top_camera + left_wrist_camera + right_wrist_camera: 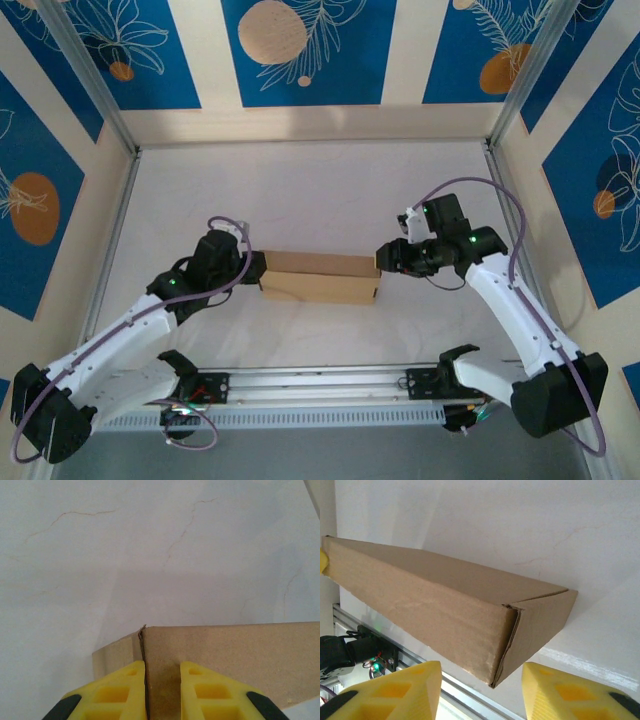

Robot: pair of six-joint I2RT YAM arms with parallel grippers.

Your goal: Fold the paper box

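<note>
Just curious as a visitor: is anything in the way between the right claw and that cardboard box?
Nothing visible is. The right gripper is open and sits right at one end of the paper box, with no other object between them. The left gripper appears to pinch the opposite end.

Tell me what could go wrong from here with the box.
1. The right gripper stands open, off the paper box, so only the left gripper pinches it, at one end; the box may swing or slip.
2. The end flap near the right gripper shows a gap along its seam; unheld, it might spring open.
3. If the right gripper closes here, it could crush that corner.
</note>
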